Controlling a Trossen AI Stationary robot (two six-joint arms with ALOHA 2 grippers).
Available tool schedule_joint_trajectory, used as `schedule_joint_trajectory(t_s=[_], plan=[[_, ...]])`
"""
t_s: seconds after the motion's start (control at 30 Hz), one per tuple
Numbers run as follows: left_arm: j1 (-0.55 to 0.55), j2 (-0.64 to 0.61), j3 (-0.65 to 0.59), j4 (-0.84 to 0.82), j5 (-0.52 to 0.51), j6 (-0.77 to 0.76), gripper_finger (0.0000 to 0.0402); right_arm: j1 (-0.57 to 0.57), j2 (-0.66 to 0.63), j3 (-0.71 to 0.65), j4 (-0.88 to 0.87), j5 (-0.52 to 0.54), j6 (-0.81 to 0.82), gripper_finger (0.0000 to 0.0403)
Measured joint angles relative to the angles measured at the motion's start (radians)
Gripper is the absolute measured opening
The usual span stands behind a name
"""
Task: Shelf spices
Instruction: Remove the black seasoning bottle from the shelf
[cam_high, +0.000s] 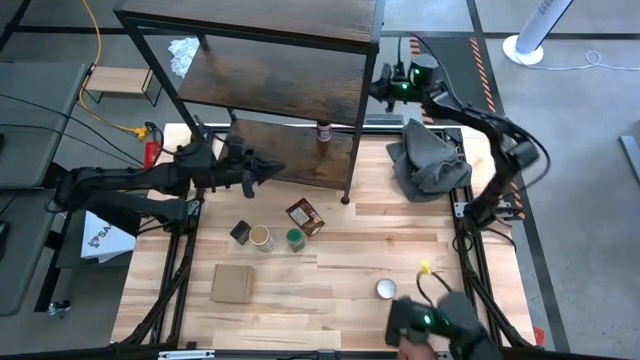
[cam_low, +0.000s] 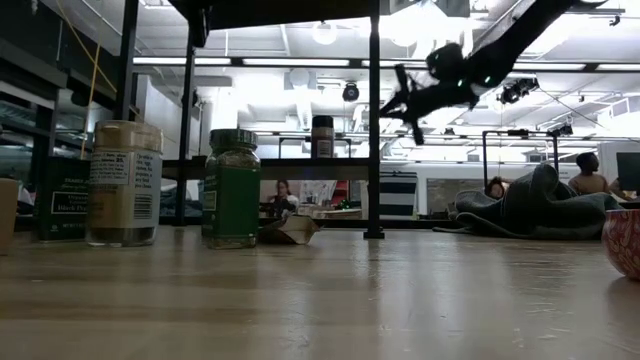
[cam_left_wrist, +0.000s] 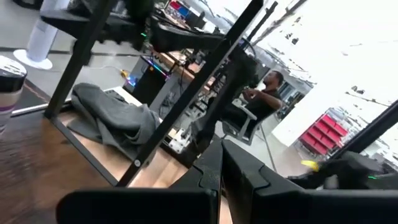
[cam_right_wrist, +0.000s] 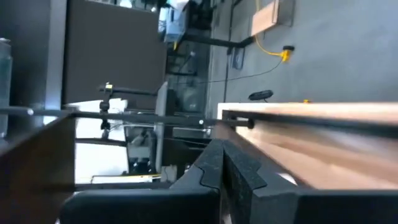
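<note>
- Your left gripper (cam_high: 272, 168) is hovering above the table at the front edge of the shelf (cam_high: 290, 85), jaws pressed together and carrying nothing; it is pointing toward the rack's lower board.
- The spices still to be shelved are sitting on the table toward you from that gripper: small dark tin (cam_high: 240, 233), tan-lidded jar (cam_high: 261, 238), green-lidded jar (cam_high: 294, 239), standing in a row, with the brown-orange pouch (cam_high: 304, 216) lying flat just behind them, its long axis running diagonally.
- You are looking at upright jars, so their long axes run vertically; the left arm is clearly the nearer one.
- One dark-capped jar (cam_high: 323, 131) is already standing on the lower shelf board.
- Your right gripper (cam_high: 384, 86) is moving beside the shelf's right post, jaws likewise closed and empty, well apart from the row.
- In the low view the tin's label seems to read "Black Pepper"; the jars' print is too small to read.
</note>
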Motion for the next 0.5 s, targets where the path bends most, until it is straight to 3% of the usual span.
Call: schedule_joint_trajectory(t_s=[0.27,0.5], plan=[[0.001,-0.047,0.0,-0.054,-0.002,0.064,0.0007,-0.033,0.287,0.402,-0.069,-0.115,-0.038,0.0],[0.006,-0.047,0.0,-0.063,-0.005,0.023,0.0007,-0.001,0.577,0.895,-0.484,-0.337,-0.248,0.0]])
